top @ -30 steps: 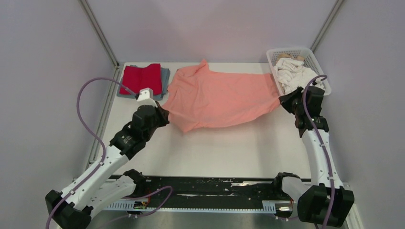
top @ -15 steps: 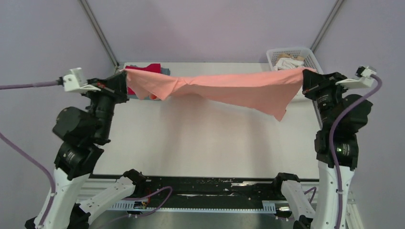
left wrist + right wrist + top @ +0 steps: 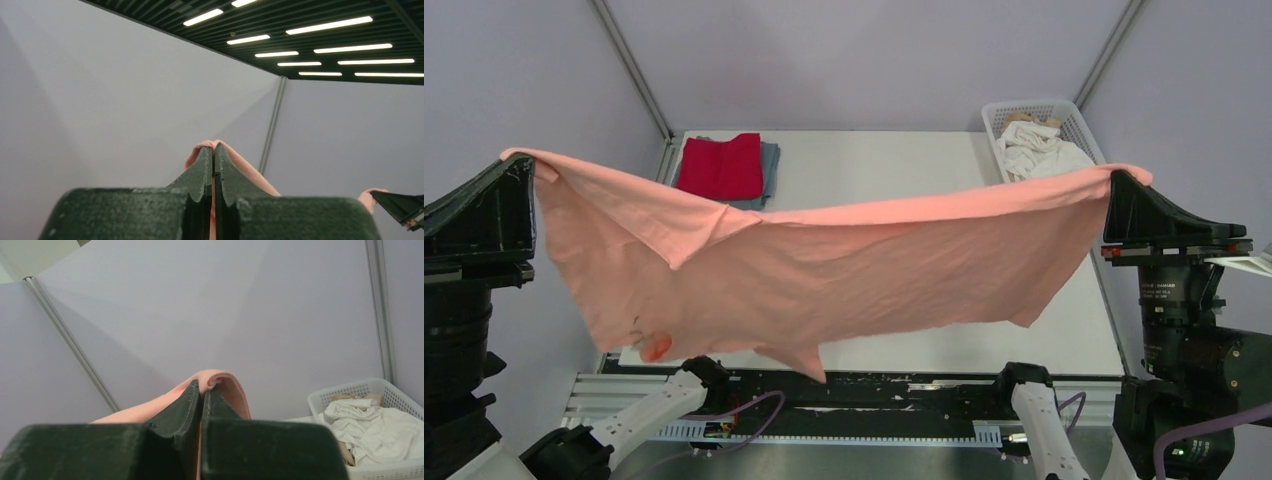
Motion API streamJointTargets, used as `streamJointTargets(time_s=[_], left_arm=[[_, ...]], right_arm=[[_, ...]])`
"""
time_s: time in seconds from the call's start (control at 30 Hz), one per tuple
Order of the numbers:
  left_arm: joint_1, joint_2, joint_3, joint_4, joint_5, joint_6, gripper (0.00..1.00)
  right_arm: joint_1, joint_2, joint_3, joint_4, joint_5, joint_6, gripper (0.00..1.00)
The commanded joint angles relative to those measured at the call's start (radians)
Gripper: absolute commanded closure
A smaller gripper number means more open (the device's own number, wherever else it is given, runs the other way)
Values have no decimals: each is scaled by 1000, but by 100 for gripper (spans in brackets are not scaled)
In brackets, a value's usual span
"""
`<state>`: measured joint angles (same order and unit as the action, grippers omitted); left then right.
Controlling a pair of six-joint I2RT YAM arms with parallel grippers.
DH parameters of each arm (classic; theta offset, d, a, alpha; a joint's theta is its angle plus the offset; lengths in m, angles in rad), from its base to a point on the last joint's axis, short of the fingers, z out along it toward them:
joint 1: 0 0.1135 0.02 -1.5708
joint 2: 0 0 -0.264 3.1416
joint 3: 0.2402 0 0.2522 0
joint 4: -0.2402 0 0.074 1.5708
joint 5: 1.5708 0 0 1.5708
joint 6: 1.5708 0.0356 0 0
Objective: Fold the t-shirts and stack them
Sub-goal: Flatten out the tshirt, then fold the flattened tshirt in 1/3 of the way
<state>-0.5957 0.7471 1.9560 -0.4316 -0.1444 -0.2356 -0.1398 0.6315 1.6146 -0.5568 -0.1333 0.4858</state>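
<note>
The salmon-pink t-shirt hangs stretched in the air between both grippers, high above the table. My left gripper is shut on its left corner, which shows pinched between the jaws in the left wrist view. My right gripper is shut on the right corner, seen in the right wrist view. A folded red t-shirt lies on a folded grey-blue t-shirt at the table's far left. White t-shirts lie crumpled in the basket.
The white mesh basket stands at the far right corner, also in the right wrist view. The hanging shirt hides much of the white table. Enclosure walls and metal posts stand behind.
Both grippers have risen high and toward the camera, lifting the salmon-pink shirt higher; it now hangs spread wider in the air.
</note>
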Motion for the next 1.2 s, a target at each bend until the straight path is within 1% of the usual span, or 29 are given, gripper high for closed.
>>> streamJointTargets(time_s=[0.0, 0.1, 0.13, 0.17, 0.27, 0.3, 0.33, 0.4, 0.43, 0.47, 0.5, 0.53, 0.57, 0.6, 0.63, 0.67, 0.7, 0.73, 0.77, 0.8, 0.83, 0.97, 1.07, 1.17], left_arm=[[0, 68, -19, -38, 13, 64, 100], [0, 88, -83, 12, -67, 101, 100], [0, 93, -141, 31, -122, 111, 100], [0, 95, -173, 83, -153, 130, 100], [0, 109, -381, 222, -335, 164, 100], [0, 121, -417, 280, -371, 179, 100], [1, 157, -472, 301, -425, 183, 100], [28, 231, -534, 330, -456, 152, 100], [70, 290, -549, 325, -452, 130, 100], [97, 328, -569, 321, -437, 76, 100], [145, 408, -578, 318, -433, 48, 100], [171, 450, -590, 318, -421, 7, 100], [207, 540, -590, 321, -404, -7, 100], [221, 584, -589, 328, -397, -20, 100], [240, 676, -585, 359, -374, -23, 100], [248, 724, -581, 379, -363, -19, 100], [255, 812, -555, 397, -348, -19, 100], [257, 859, -532, 393, -339, -16, 100], [259, 948, -488, 383, -330, -12, 100], [259, 988, -466, 379, -329, -5, 100], [260, 1062, -424, 372, -329, 2, 100], [266, 1234, -294, 302, -337, 2, 100], [275, 1302, -258, 280, -334, -1, 100], [282, 1314, -253, 264, -331, -15, 100]], right_arm=[[1, 13, -3, -68, -16, -17, 100], [2, 19, -57, -57, 16, -8, 100], [2, 21, -90, -42, 25, -6, 100], [2, 27, -127, -23, 35, -3, 100], [1, 73, -257, 46, 70, 11, 100], [1, 97, -304, 73, 89, 17, 100], [1, 122, -353, 100, 101, 26, 100], [2, 178, -458, 175, 113, 44, 100], [2, 208, -517, 228, 120, 57, 100], [1, 244, -569, 279, 126, 71, 100], [1, 288, -605, 322, 130, 80, 100], [1, 344, -630, 359, 129, 90, 100], [1, 403, -641, 387, 122, 94, 100], [2, 473, -642, 407, 107, 91, 100], [2, 543, -633, 422, 90, 88, 100], [3, 608, -614, 435, 75, 88, 100], [2, 698, -598, 445, 63, 88, 100], [3, 757, -581, 452, 57, 89, 100], [5, 809, -566, 460, 61, 91, 100], [7, 858, -552, 465, 69, 92, 100], [9, 898, -540, 468, 78, 95, 100], [20, 977, -526, 503, 103, 97, 100], [26, 1010, -510, 509, 109, 86, 100], [27, 1023, -503, 509, 117, 82, 100]])
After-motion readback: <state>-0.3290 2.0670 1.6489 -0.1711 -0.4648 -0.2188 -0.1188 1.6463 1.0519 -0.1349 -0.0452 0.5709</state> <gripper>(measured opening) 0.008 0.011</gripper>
